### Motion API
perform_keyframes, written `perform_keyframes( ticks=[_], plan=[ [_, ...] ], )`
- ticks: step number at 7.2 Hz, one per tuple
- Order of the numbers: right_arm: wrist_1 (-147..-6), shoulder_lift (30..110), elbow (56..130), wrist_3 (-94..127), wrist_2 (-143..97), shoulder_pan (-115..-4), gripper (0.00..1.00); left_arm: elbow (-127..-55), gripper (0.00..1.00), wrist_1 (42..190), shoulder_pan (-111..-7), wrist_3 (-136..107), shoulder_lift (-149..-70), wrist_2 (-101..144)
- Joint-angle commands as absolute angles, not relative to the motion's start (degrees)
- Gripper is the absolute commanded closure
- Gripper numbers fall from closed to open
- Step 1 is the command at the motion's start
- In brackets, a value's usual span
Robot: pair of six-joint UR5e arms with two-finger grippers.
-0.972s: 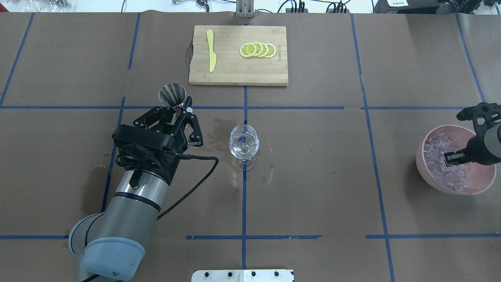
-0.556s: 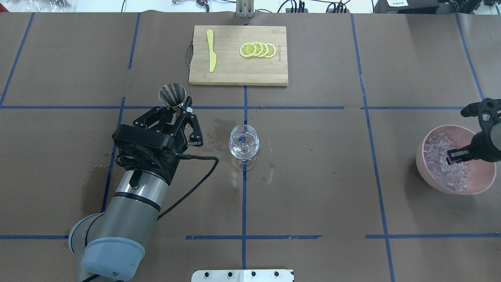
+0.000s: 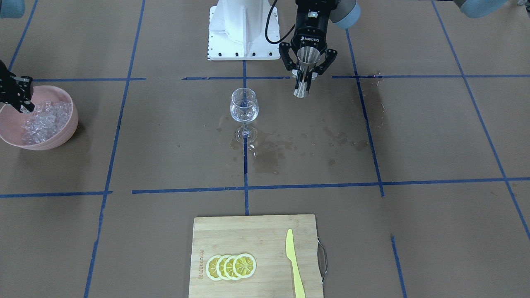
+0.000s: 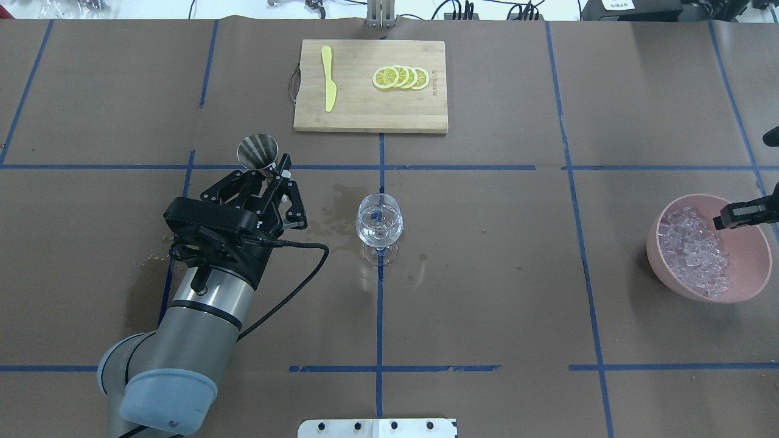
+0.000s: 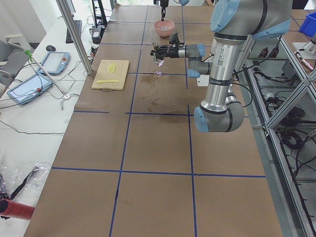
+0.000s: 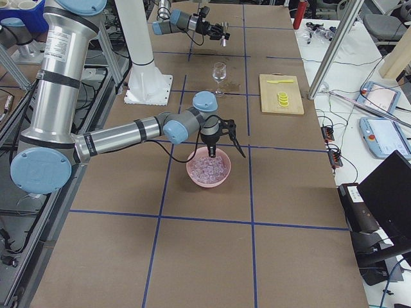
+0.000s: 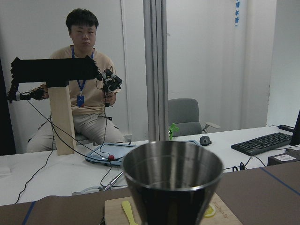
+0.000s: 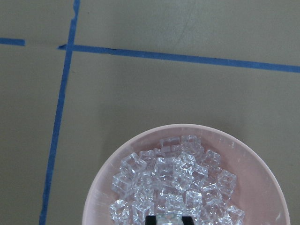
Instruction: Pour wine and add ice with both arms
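Note:
A clear stemmed glass [image 4: 378, 220] stands upright at the table's middle; it also shows in the front view [image 3: 244, 106]. My left gripper [image 4: 271, 174] lies level, left of the glass, shut on the waist of an upright steel jigger [image 4: 257, 151]. The jigger's mouth shows in the lower middle of the left wrist view [image 7: 172, 178]. The ice [image 4: 694, 252] lies heaped in a pink bowl [image 4: 745, 277] at the far right. My right gripper [image 8: 168, 220] hangs above the heap, and its fingertips [image 8: 150, 219] stand close together with a glassy cube between them. It is half cut off in the overhead view [image 4: 730, 218].
A wooden cutting board [image 4: 353, 115] with lemon slices [image 4: 400, 78] and a yellow knife [image 4: 328, 79] lies at the far middle. Wet patches [image 3: 269, 155] darken the paper around the glass. The white base block [image 3: 242, 31] is at the robot's side.
My right gripper has risen out of the ice and moved toward the table's right edge. My left gripper, with the jigger, has shifted slightly left, away from the glass.

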State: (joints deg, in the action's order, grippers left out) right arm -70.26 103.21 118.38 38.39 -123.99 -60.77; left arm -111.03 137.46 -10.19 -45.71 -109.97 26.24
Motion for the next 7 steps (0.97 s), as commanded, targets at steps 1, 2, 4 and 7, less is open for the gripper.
perform_keyframes(
  ticks=[1,2,4,7],
  plan=[
    [-70.2,103.5,121.1,38.4,-125.4,-63.5,1.00,-112.6,1.00,137.5,-10.2,-51.0,-104.3,26.5],
    [-70.1,103.4,121.6,39.0,-125.4,-63.4,1.00,-113.7,1.00,138.1,-10.2,-51.2,-100.2,26.5],
    [-70.1,102.3,123.1,42.0,-125.6,-63.1,1.00,-113.6,1.00,143.2,-10.2,-51.2,-93.5,26.4],
    [-77.1,95.8,125.2,45.2,-128.5,-63.1,1.00,-112.1,1.00,143.3,-10.2,-58.8,-87.4,32.2]
  ],
)
